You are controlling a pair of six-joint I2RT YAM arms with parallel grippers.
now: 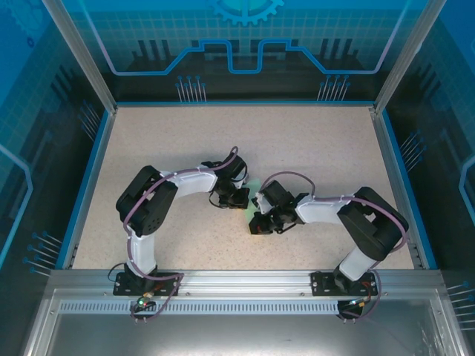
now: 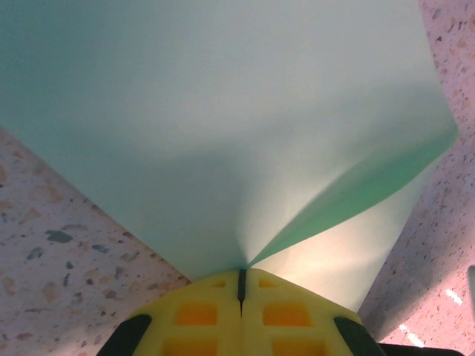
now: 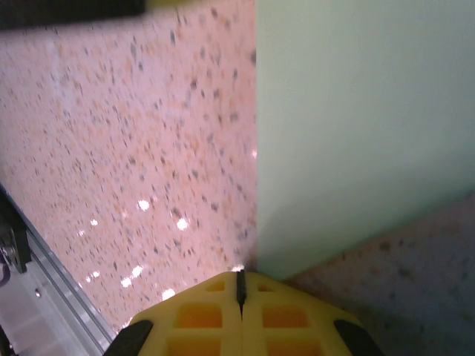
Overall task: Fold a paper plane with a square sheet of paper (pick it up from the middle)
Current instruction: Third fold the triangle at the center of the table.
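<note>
Left fingers [image 2: 194, 317], right fingers [image 3: 194, 317] closed, only the left seemingly on paper [image 2: 223, 111]

One square sheet of paper [image 2: 223, 111], two end effectors [image 2: 241, 276] [image 3: 239, 277], one table [image 1: 312, 148].

I see thin pale mint-green square sheet of paper [image 2: 223, 111]: matt, smooth | speckled beige worktop [image 3: 133, 148]: hard, faintly glossy

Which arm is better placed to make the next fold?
Probably right: the right pincer is shut but empty beside a corner of the green sheet, free to swing over. The left pincer pinches where a fold starts, a natural anchor.
</note>
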